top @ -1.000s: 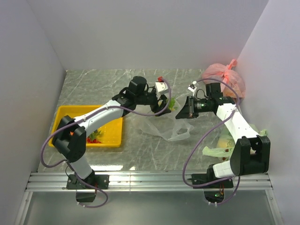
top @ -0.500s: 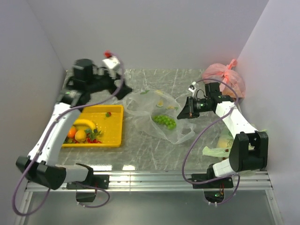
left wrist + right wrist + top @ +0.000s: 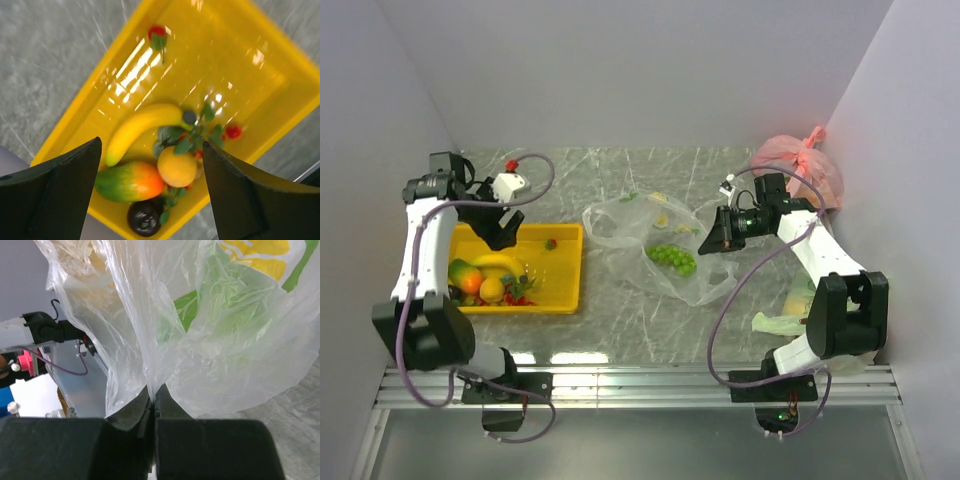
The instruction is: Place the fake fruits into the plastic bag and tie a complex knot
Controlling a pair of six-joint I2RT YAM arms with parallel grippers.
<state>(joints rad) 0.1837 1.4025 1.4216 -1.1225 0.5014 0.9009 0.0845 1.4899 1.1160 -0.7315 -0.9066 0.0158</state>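
Left gripper [image 3: 151, 145] spread wide, empty, over tray [image 3: 240, 65]; right gripper [image 3: 152, 390] clamped on bag [image 3: 225, 340] film, which may slip, collapsing mouth.

I look down into a plain, pale booth. A back wall [image 3: 640, 70], a left wall [image 3: 370, 150] and a right wall [image 3: 920, 150] close it in on three sides, all bare and matte. The surface [image 3: 620, 175] is grey, stone-patterned, with pale veins. The light is soft and even on my feed, and bright patches [image 3: 565, 357] glint near the front edge. An aluminium rail [image 3: 650, 385] runs along that edge.
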